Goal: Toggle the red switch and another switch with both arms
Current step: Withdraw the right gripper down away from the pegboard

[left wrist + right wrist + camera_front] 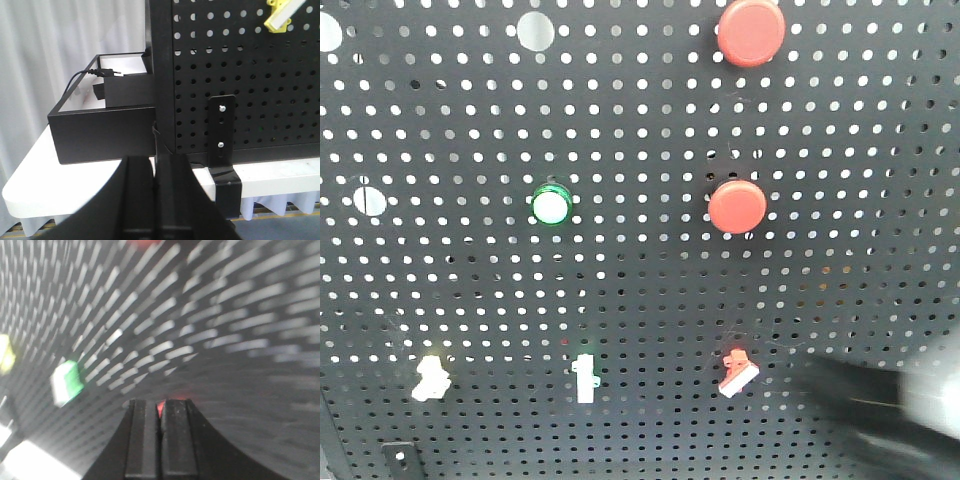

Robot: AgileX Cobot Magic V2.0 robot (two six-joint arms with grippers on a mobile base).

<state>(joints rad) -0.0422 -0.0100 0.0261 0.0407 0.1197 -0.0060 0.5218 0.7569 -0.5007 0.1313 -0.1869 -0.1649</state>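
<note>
Approach step: the right gripper [160, 440], fingers together, closes on the red switch [739, 372] at lower centre-right, while the left gripper [156, 200], also closed, sits low beneath the yellow switch [280, 17] and must rise.

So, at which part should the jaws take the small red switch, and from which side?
Take the short white lever of the red switch, not its red base. The lever sticks out and slants up to the right, so a straight approach toward the pegboard, jaws closing across it, seems best.
</note>
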